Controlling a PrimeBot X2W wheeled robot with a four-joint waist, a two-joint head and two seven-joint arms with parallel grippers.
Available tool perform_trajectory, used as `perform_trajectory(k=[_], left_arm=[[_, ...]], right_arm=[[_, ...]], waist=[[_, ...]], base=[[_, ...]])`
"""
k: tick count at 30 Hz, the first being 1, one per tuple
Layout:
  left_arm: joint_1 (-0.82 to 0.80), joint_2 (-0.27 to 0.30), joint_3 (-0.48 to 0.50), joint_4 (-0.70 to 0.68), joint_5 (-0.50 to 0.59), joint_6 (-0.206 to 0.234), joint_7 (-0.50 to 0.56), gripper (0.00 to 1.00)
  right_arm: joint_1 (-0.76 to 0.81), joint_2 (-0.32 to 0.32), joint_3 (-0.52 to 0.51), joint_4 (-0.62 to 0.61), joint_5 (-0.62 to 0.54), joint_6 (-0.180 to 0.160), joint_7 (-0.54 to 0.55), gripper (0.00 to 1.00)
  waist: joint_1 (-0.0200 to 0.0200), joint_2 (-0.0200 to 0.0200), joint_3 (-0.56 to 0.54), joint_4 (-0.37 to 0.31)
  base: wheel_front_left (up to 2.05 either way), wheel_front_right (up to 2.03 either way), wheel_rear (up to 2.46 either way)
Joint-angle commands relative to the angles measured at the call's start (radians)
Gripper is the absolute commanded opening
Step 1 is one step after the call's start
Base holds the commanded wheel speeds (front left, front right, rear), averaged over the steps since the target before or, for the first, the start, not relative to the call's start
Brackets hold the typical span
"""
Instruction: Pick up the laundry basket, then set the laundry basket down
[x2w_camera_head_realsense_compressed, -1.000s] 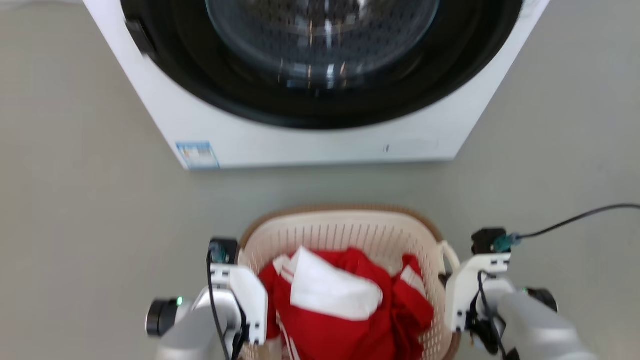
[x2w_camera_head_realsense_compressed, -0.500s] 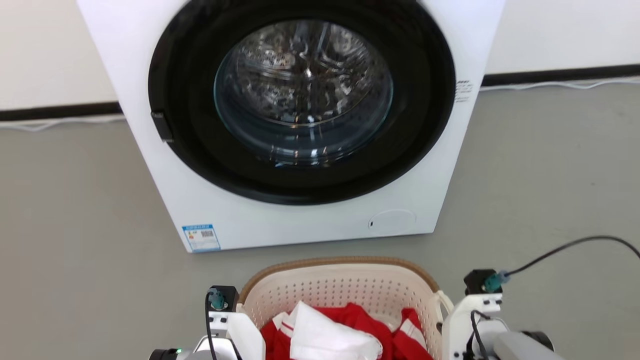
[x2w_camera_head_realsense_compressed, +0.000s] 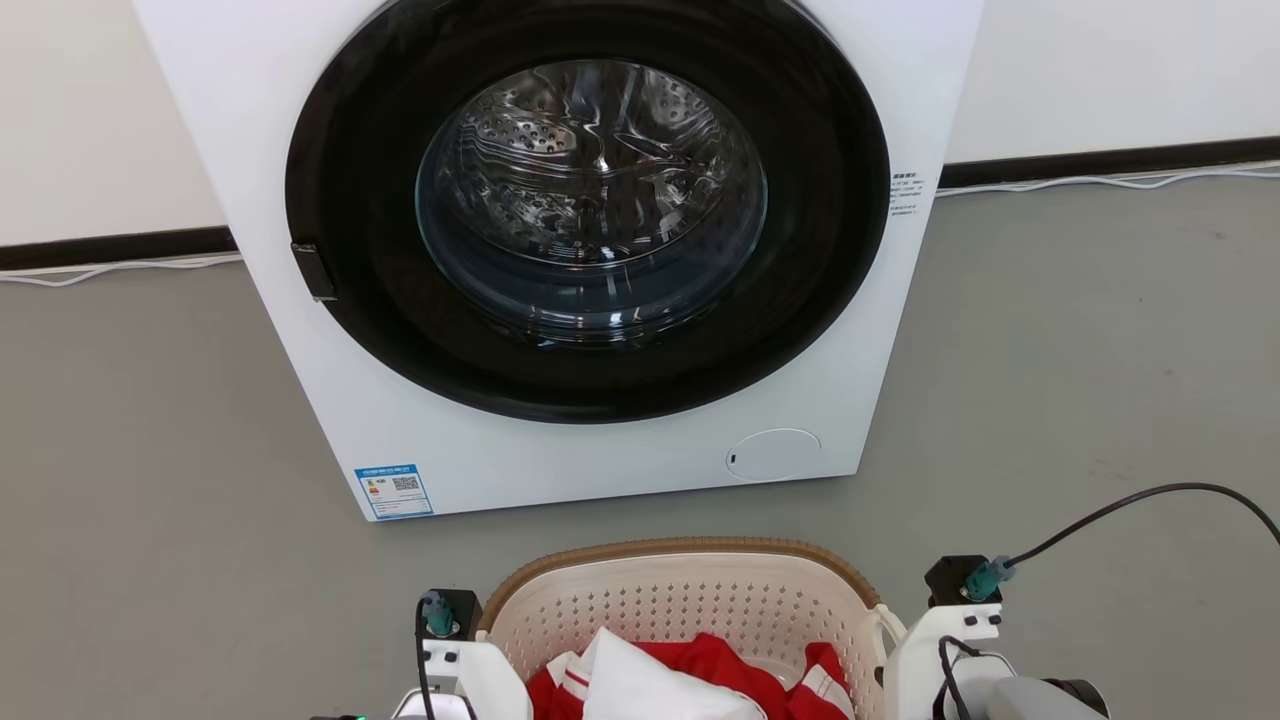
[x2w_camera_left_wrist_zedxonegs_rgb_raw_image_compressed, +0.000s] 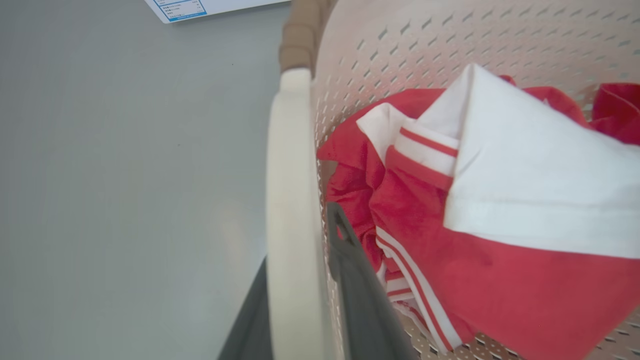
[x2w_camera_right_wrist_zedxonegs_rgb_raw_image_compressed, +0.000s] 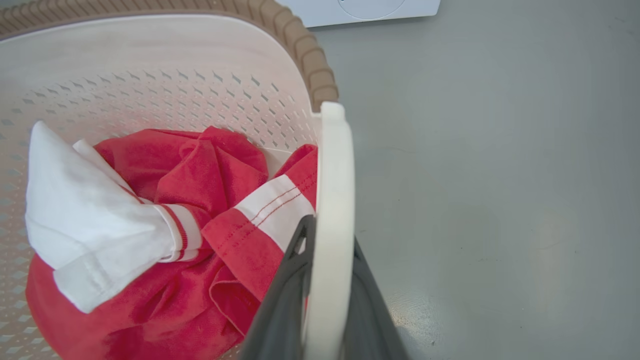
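Laundry basket is sitting low and centred before the robot, on the near side of the washing machine and apart from it, with its long axis running left to right between the two arms. Left claw is pinching the left handle, one dark finger inside the basket wall and one outside, the gap narrowed down to the loop. Right claw is doing the same on the right handle. Each claw is sitting at one short end, so neither arm is nearer, and any set-down is depending on both ends travelling level. Red and white garments are lying loose inside. The basket's base is hidden and its near half is cut off in the head view, so I cannot tell whether it is resting on the floor or hanging clear of it.
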Motion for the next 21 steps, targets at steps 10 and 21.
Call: perform_trajectory(k=[10,21], left_arm=[[-0.032,0.011,-0.015,-0.014,-0.024,-0.023,0.003,0.0],[-0.039,0.011,-0.035,-0.012,-0.045,-0.019,0.006,0.0]], right_arm=[[-0.028,0.005,0.004,-0.016,-0.021,0.006,-0.008,0.0],[-0.03,0.005,0.002,-0.016,-0.02,0.006,-0.007,0.0]], waist=[[0.0001,-0.0001,0.005,-0.002],[0.0001,-0.0001,0.008,0.005]], base=[[0.0,0.0,0.0],[0.0,0.0,0.0]])
